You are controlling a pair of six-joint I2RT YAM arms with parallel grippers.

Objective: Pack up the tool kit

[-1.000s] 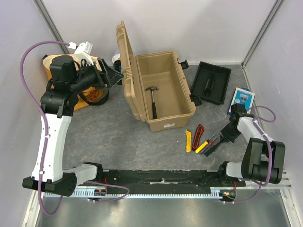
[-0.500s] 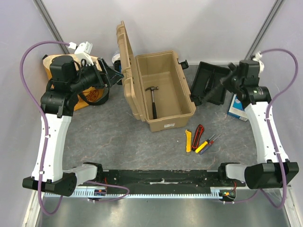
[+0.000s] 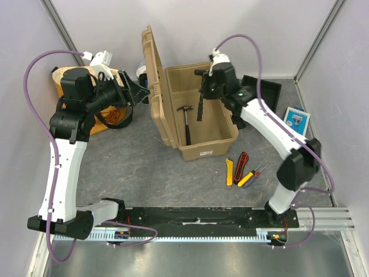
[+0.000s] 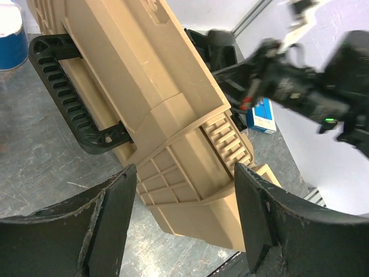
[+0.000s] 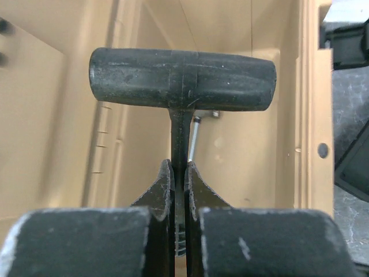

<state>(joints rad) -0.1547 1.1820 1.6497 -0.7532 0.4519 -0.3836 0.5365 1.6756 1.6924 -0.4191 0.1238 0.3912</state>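
Observation:
The tan ribbed toolbox (image 3: pixel 207 149) stands open, its lid (image 3: pixel 151 86) upright on the left, with a small hammer (image 3: pixel 186 121) lying inside. My right gripper (image 3: pixel 203 92) is shut on the shaft of a black mallet (image 3: pixel 200 109) and holds it above the box interior; the right wrist view shows the mallet head (image 5: pixel 181 79) just beyond my gripper (image 5: pixel 179 173). My left gripper (image 3: pixel 138 89) is open and empty beside the lid's outer face (image 4: pixel 144 69) and its black handle (image 4: pixel 69 92). Yellow cutter (image 3: pixel 229 172), red cutter (image 3: pixel 241 166) and screwdrivers (image 3: pixel 253 175) lie in front of the box.
The black inner tray (image 3: pixel 259 101) lies right of the box. A blue-white packet (image 3: pixel 296 120) lies at the far right. A yellow cloth bag (image 3: pixel 109 115) sits under the left arm. A blue-and-white tub (image 4: pixel 11 32) stands behind the lid.
My right arm lifted the black mallet from beside the screwdrivers, swung it over the black tray, and now holds it above the open box. The left arm has not moved.

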